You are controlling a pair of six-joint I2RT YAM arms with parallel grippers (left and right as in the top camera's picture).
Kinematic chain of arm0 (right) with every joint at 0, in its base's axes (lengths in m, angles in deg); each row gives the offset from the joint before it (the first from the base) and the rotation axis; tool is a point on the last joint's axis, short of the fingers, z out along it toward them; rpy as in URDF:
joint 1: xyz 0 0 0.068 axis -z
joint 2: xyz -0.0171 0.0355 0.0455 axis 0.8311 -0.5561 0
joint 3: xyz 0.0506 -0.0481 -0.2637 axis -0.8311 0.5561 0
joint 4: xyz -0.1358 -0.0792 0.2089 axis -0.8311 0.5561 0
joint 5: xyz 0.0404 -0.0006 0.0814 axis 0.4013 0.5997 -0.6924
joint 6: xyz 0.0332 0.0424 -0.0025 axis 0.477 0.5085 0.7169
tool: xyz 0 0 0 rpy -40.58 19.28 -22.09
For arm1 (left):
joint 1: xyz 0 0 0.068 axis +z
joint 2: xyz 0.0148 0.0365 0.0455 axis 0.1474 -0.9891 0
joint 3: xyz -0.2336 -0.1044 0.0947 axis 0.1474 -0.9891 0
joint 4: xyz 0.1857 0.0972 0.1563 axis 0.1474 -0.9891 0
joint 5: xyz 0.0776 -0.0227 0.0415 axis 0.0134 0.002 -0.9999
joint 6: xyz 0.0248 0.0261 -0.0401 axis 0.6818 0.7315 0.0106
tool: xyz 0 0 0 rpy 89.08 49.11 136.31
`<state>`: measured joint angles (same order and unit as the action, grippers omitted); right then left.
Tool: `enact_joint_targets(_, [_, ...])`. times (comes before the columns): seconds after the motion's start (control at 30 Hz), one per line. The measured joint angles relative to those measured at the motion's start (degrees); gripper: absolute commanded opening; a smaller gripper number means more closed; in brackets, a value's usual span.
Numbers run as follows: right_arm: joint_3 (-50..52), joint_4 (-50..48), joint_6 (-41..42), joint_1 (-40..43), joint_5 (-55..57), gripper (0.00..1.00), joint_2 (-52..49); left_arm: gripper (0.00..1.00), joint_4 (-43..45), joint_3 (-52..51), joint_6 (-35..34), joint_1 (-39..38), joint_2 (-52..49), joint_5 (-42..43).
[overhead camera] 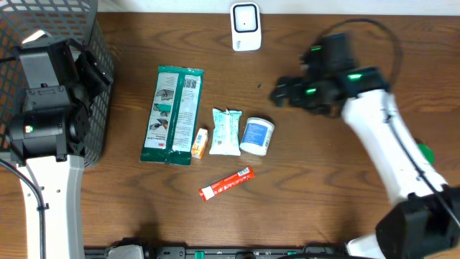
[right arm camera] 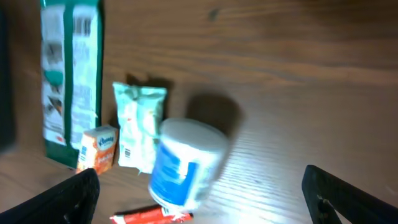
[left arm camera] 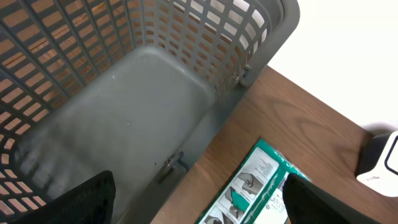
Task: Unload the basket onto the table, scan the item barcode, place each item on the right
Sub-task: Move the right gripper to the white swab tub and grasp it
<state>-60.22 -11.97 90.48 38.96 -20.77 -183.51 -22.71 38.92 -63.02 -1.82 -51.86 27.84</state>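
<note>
The right fingers [right arm camera: 348, 196] are standing spread as wide as they go and holding nothing, hovering above the bench [overhead camera: 323, 180] up and to the right of the white-and-blue tub [overhead camera: 256, 136]. The tub is appearing to lie on its side just beside the mint pouch [overhead camera: 226, 132]. It is looking like the likeliest pick, and that is calling for a descent centred over its round body, straddling it clear of the pouch, then turning its barcode toward the scanner [overhead camera: 245, 26]. The left fingers [left arm camera: 81, 202] are hanging open and empty over the basket [left arm camera: 155, 81].
</note>
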Motion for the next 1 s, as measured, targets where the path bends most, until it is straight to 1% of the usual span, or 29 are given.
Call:
enact_joint_targets(0.1, [0.04, -1.16, 0.92, -5.97, 4.83, 0.99, -2.78, 0.84, 0.02, 0.0, 0.02, 0.0, 0.0, 0.0])
enact_joint_targets(0.2, [0.15, -1.73, 3.1, -9.62, 9.64, 0.99, -6.21, 0.84, 0.0, 0.0, 0.02, 0.0, 0.0, 0.0])
enact_joint_targets(0.43, [0.44, -1.95, 8.48, -10.45, 14.01, 0.99, -13.46, 0.84, 0.0, 0.0, 0.0, 0.0, 0.0, 0.0])
enact_joint_targets(0.57, [0.46, -2.58, 10.21, -9.68, 12.35, 0.99, -16.04, 0.84, 0.0, 0.0, 0.0, 0.0, 0.0, 0.0])
enact_joint_targets(0.83, [0.46, -4.5, 13.09, -8.41, 3.5, 0.99, -20.65, 0.84, 0.0, 0.0, 0.02, 0.0, 0.0, 0.0])
enact_joint_targets(1.0, [0.52, -4.48, 14.99, -8.37, 1.62, 0.98, -21.35, 0.84, 0.0, 0.0, 0.0, 0.0, 0.0, 0.0])
